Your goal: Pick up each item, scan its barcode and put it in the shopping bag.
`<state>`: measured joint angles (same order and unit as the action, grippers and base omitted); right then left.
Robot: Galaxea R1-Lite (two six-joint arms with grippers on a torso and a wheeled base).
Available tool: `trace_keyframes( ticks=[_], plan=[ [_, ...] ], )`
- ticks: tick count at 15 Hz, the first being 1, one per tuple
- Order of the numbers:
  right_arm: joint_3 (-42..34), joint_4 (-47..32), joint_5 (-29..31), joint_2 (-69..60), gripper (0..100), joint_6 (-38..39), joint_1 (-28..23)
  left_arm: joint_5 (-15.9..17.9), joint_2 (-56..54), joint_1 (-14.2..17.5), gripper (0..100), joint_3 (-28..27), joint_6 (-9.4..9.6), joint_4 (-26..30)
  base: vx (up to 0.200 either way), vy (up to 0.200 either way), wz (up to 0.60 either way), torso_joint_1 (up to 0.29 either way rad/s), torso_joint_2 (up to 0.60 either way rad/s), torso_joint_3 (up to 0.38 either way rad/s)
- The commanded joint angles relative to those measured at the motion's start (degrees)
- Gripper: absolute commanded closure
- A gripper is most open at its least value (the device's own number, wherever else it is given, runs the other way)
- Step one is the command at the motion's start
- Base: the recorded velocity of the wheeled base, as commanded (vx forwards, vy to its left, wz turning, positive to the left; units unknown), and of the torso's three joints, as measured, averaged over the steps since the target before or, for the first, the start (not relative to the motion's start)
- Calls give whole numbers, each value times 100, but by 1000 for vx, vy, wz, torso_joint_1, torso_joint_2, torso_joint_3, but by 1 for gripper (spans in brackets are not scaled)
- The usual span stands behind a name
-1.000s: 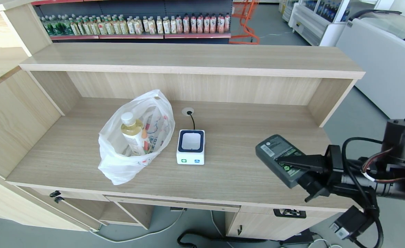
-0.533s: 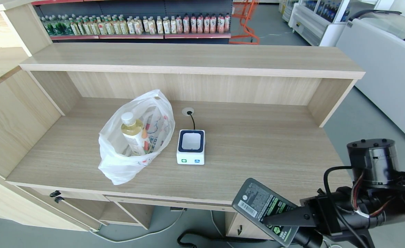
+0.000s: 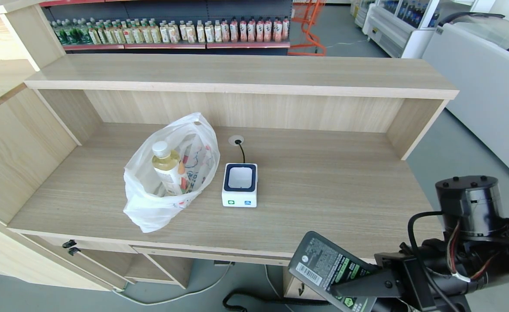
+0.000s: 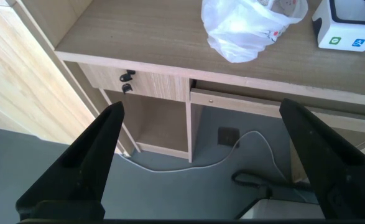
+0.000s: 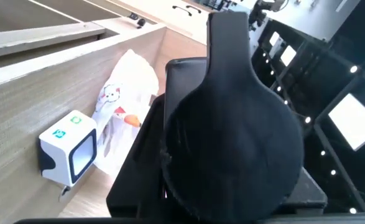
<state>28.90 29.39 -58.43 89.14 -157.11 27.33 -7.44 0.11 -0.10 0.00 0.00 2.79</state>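
Spanning the head view, a wooden counter (image 3: 323, 195) carries the bag and the scanner under a raised back shelf.

Bag (image 3: 150, 212) – white plastic, mouth open, standing on the counter's left half just beside the scanner; also seen from the left wrist (image 4: 250, 31) and the right wrist (image 5: 129, 93).

Right gripper (image 3: 349, 286) – out past the counter's front edge on the right, pinching a dark flat packet (image 3: 319, 264) between its fingers. The packet hangs off the counter, tilted, its printed face and barcode label turned upward; from the right wrist it shows as a dark slab (image 5: 170, 143) behind one finger.

Left gripper (image 4: 202, 106) – raised before the counter's left front, fingers spread wide with nothing between them.

Scanner (image 3: 239, 185) – a white box with a dark-framed window, near the counter's middle, cable running back to a hole in the top.

Bottle (image 3: 167, 169) – pale drink, white cap, upright inside the bag.
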Motion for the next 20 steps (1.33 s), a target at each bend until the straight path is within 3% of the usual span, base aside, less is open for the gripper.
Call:
trace_keyframes(
  ticks=[1,12,14,16,18,20],
  plan=[
    [10,-4,-2,-2,100,-4,9,-3,-2,1,0,0,0,2,0,0,0,0,0,0],
    [1,-4,-125,-107,100,-4,0,-3,-2,1,0,0,0,2,0,0,0,0,0,0],
    [72,5,-116,-107,100,313,0,-3,-2,1,0,0,0,2,0,0,0,0,0,0],
    [344,23,-116,-221,100,1491,-44,-3,-2,1,0,0,0,2,0,0,0,0,0,0],
    [590,49,69,-643,100,3749,-404,-3,-2,10,0,0,0,2,0,0,0,0,0,0],
    [397,49,1044,-1390,100,5911,-1125,-3,-2,1,0,0,0,2,0,0,0,0,0,0]
  ],
)
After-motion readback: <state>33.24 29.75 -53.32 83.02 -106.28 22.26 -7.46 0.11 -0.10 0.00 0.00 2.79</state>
